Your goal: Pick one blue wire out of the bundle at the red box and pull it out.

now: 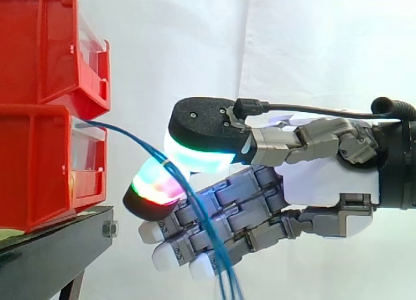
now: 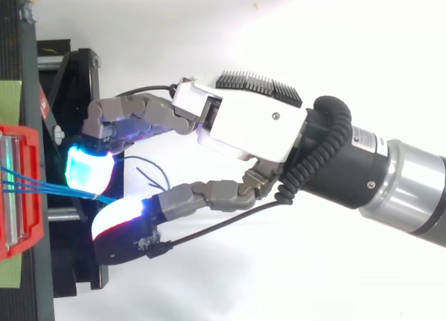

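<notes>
1. Blue wires [image 1: 140, 142] come out of the gap between the upper red bin [image 1: 39, 46] and the lower red bin [image 1: 32, 170] at the left. They arc down and to the right, then hang past the bottom edge of the side view. From above, the blue wires [image 2: 56, 187] leave the bin spread apart and draw together toward the hand.
2. Both bins rest on a black stand [image 1: 45, 254], in front of a white curtain [image 1: 292, 46].
3. Pinch point: an upper pad glowing cyan-green [image 1: 195, 153] and a lower pad glowing red and green [image 1: 156, 189] face each other, still apart. The wires pass between them. The other fingers [image 1: 172, 254] are curled underneath with nothing in them, and the hanging wires cross in front of them.
4. Hand [image 1: 325, 183], seen from above at [image 2: 251, 119], reaches in level from the right on the arm [image 2: 411, 182].
5. Progress, as a judgement: the grasp is not made yet, and the wires still run unbroken into the bins, so nothing is pulled out yet. It cannot be told whether the pads will hold one wire or several. What is left is to close the pads, confirm that only one is held, then draw it rightward, away from the bins.
</notes>
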### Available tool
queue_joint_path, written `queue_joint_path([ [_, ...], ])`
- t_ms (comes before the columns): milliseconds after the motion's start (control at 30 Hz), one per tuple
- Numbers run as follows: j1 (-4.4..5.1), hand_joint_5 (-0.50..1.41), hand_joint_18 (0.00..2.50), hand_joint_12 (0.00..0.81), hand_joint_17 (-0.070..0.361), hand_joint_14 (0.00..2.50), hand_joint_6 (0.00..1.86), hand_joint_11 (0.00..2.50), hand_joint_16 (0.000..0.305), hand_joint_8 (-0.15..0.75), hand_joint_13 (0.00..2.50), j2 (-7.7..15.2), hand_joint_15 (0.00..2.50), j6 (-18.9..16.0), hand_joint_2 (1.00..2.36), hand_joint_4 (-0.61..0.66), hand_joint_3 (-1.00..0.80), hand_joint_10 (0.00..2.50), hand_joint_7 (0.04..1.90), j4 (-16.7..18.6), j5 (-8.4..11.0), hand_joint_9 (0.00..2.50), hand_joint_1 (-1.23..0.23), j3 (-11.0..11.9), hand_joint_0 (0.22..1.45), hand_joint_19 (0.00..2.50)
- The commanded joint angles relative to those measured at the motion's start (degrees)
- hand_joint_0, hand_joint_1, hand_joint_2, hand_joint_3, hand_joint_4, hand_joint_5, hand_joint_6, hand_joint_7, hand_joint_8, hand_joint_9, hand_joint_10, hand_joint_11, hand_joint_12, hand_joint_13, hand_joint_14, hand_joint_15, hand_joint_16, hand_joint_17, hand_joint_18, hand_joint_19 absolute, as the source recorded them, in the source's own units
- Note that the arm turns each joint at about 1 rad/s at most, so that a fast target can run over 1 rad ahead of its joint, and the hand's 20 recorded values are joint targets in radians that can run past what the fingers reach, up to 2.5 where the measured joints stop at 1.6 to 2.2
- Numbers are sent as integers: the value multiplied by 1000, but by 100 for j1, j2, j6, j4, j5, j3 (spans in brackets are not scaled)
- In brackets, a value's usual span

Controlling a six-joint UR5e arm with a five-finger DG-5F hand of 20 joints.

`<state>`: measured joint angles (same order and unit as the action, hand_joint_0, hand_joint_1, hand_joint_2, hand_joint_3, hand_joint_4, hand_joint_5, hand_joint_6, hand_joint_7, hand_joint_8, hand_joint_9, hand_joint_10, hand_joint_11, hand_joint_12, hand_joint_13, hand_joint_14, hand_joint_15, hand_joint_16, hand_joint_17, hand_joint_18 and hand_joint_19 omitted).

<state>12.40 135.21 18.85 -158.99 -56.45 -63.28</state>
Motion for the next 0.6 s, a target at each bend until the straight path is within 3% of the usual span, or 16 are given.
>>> queue_joint_path([
  [0,-9,-98,606,366,106,9,500,267,47,288,710,5,267,4,1004,235,-438,9,1300,9,-7,848,-799,0,610,490],
  [367,-1,-97,610,367,106,10,512,278,47,292,721,5,273,22,1002,259,-476,9,1266,44,11,867,-787,-9,591,505],
  [467,17,-95,616,366,105,10,541,294,47,296,741,5,282,4,1006,253,-423,10,1242,202,11,897,-742,-211,609,497],
  [567,17,-101,622,368,105,10,590,296,47,298,745,5,276,4,1010,242,-375,10,1197,264,11,905,-723,-220,619,498],
])
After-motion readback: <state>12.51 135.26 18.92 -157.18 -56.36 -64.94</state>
